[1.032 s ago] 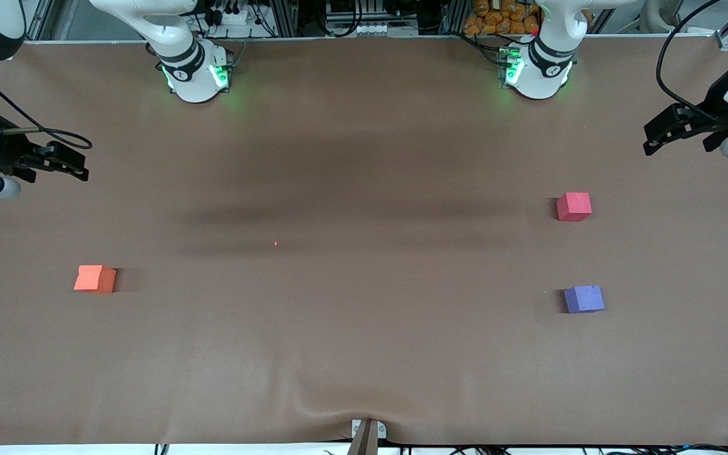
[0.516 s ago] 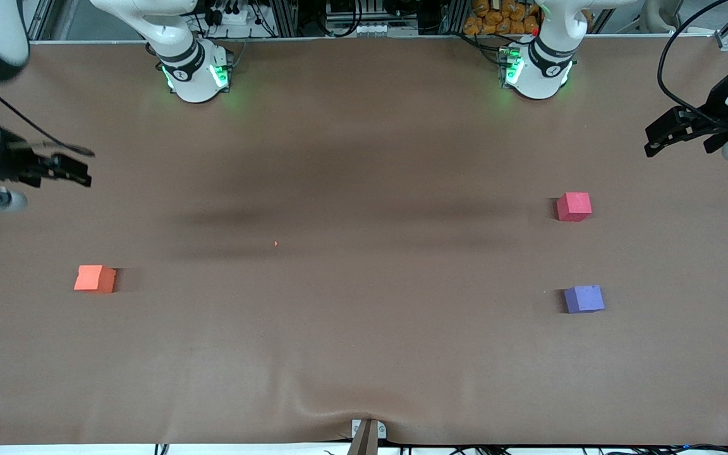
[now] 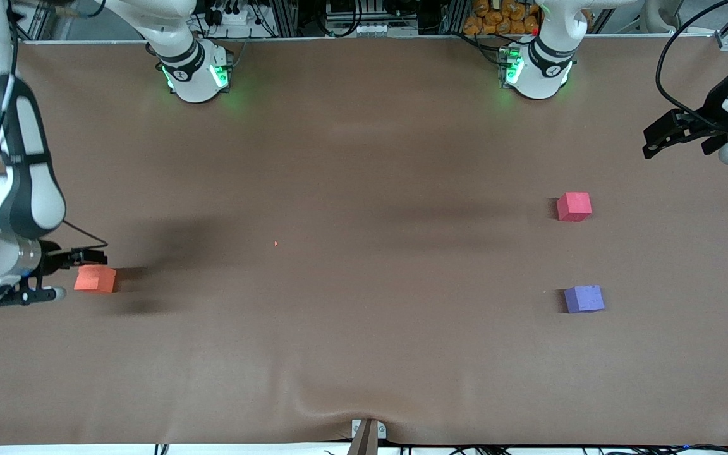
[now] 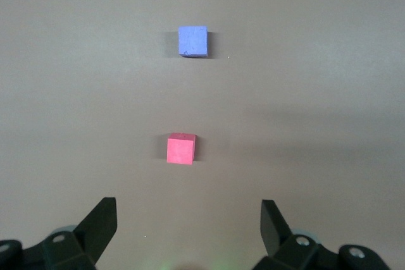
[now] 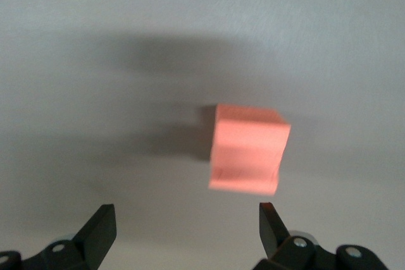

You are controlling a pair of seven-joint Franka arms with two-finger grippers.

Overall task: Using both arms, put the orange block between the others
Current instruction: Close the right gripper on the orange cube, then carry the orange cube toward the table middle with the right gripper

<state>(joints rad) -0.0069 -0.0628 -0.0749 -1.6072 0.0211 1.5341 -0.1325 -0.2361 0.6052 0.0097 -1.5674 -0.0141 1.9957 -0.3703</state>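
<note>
- Front view: the right gripper hangs low at the right arm's end of the table, fingers spread wide and empty, its tips just beside the small matte orange foam cube.
- Right wrist view: the orange cube lies ahead of the open fingers, off-centre toward one finger, not yet between them; it is a cube, so it has no long axis.
- Right arm is clearly nearer to it; the left gripper waits, fingers wide and empty, at the left arm's end of the table.
- Left wrist view: the pinkish-red matte cube and the blue matte cube sit well apart, with a bare gap between them.
- Count: three cubes, one of each colour; two grippers.
</note>
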